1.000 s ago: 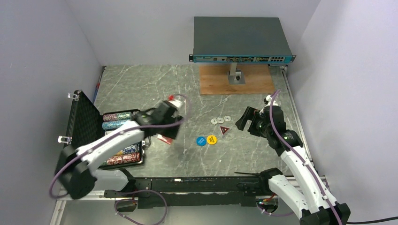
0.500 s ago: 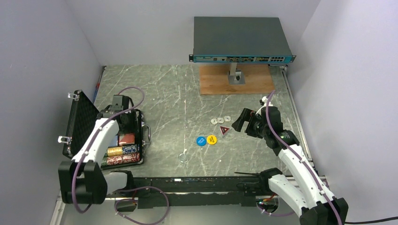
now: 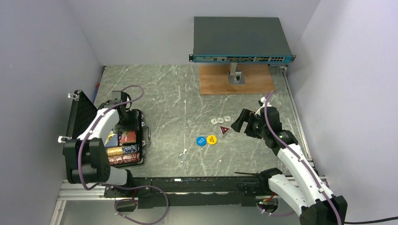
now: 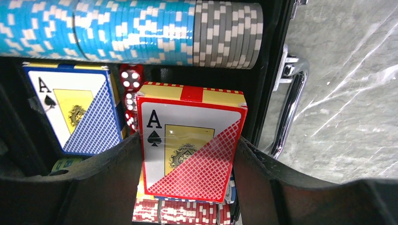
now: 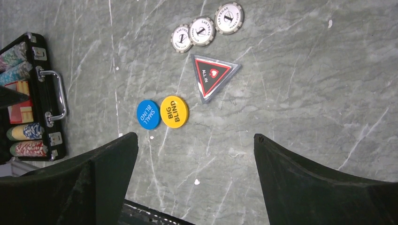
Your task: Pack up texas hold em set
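The left wrist view looks closest inside the case (image 4: 270, 70). There the red box (image 4: 187, 117) stands between the fingers (image 4: 108, 178) of the left gripper (image 4: 187, 140), both of which press its long sides, so the gripper is clamped on it. The box hangs over the middle of the case, with a row of red-and-white chips under its near end. Beside it lies one blue box (image 4: 77, 110), with at least two red dice (image 4: 131, 77) in the gap between them. Beyond them runs a row of blue and grey chips (image 4: 131, 30).

From the top view the left arm hides part of this. Most of the red box, part of the blue box and two chip rows show, and the lid stands open on the left.

The right wrist view reads the loose pieces best. It shows three silvery chips (image 5: 202, 31) in a line, one triangle (image 5: 211, 75) just near them, and a blue disc (image 5: 148, 114) touching a yellow disc (image 5: 174, 111). All six lie on the table (image 5: 305, 93), well apart from the case. The right gripper (image 5: 195, 138) hovers above them with its jaws spread wide and nothing between them. The same view catches the handle (image 5: 58, 96) and four chip rows at its left edge.

Only the top view shows the switch (image 3: 241, 40) on its board (image 3: 211, 82) at the far side.
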Robot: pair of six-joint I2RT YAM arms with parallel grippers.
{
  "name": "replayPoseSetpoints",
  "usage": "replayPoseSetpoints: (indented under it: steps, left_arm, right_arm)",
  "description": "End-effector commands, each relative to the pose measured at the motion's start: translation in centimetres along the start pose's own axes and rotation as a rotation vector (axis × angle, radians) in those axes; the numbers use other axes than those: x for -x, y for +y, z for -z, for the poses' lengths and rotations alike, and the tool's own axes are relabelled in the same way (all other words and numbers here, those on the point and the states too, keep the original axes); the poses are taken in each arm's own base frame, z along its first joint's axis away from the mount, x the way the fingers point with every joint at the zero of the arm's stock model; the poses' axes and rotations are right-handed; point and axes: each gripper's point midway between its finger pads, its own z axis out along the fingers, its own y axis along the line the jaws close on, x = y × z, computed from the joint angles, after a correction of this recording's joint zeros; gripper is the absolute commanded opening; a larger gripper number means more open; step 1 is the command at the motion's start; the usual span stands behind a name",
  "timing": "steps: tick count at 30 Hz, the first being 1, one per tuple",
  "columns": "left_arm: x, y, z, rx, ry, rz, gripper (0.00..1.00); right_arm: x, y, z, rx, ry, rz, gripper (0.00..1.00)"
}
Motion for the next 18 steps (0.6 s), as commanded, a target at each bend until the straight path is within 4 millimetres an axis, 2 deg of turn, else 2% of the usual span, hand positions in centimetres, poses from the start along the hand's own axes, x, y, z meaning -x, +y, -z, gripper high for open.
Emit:
replayPoseSetpoints:
  steps: [1, 7, 18]
  left_arm:
    - [2.3, -0.9, 0.2, -0.051, -0.037, -0.018, 0.38]
    - [3.0, -1.0, 0.0, -0.050, -0.028, -0.026, 0.38]
    - [2.0, -1.6, -1.4, -0.075, 0.025, -0.017, 0.39]
  right_arm:
    - [0.8, 0.9, -0.1, 0.043, -0.030, 0.005, 0.95]
    - [0.6, 0.8, -0.2, 0.041, -0.026, 0.003, 0.94]
    - [0.8, 1.0, -0.2, 0.044, -0.024, 0.001, 0.94]
